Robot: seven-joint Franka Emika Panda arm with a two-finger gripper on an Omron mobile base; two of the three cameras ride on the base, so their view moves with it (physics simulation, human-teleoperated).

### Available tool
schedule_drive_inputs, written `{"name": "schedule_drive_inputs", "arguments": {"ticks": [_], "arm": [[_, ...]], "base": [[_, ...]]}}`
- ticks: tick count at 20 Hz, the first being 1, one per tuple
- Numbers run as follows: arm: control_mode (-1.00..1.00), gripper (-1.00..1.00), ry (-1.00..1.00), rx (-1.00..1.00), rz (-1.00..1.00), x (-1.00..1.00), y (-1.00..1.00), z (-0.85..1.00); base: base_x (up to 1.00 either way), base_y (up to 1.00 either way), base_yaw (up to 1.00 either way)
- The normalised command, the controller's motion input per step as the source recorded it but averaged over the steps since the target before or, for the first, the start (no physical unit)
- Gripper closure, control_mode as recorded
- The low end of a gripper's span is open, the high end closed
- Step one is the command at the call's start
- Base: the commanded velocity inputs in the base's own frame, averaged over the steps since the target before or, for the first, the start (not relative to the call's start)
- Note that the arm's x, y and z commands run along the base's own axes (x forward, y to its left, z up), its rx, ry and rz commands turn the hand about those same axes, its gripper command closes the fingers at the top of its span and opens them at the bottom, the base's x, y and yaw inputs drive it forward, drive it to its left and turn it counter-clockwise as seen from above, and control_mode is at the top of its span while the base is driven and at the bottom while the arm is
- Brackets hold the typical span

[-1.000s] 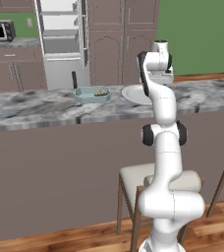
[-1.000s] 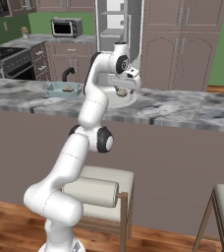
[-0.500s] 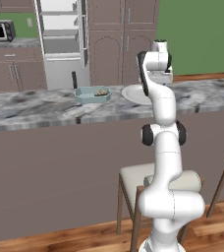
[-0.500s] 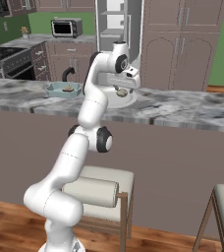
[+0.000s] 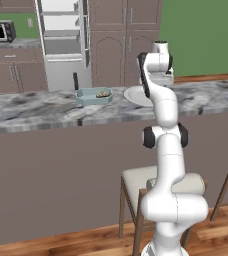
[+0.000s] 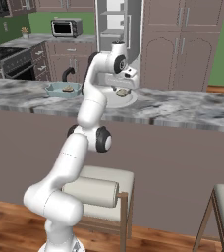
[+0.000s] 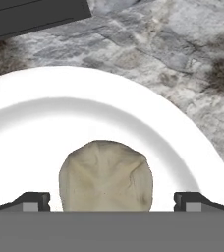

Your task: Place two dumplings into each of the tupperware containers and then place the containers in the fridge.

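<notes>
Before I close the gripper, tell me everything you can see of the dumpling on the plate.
The dumpling is a pale tan, rounded lump with soft creases running up to a pinched top, doughy in look. It sits whole on the round white plate, well inside the rim, on the marble counter. The open gripper hangs right over it, one fingertip to each side, neither touching it. In the right base view it shows below the hand.

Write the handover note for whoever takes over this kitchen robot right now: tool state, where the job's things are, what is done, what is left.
Tool: open, poised over a dumpling on the white plate, holding nothing.
One teal container sits on the marble counter left of the plate, with dumplings inside; count unclear.
Fridge behind the counter stands open.
Done: some dumplings loaded into that container.
Left: grasp this dumpling, finish filling the containers, put them in the fridge.
</notes>
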Motion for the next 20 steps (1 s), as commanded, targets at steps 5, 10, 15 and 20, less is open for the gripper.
{"name": "schedule_drive_inputs", "arguments": {"ticks": [5,10,15,20], "arm": [[-1.00,-1.00,0.00,0.00,0.00,0.00,0.01,-0.22],[-1.00,-1.00,0.00,0.00,0.00,0.00,0.00,-0.22],[-1.00,1.00,0.00,0.00,0.00,0.00,0.01,-0.06],[-1.00,1.00,0.00,0.00,0.00,0.00,0.01,0.00]], "base": [[0.00,0.00,0.00],[0.00,0.00,0.00],[0.00,0.00,0.00],[0.00,0.00,0.00]]}}
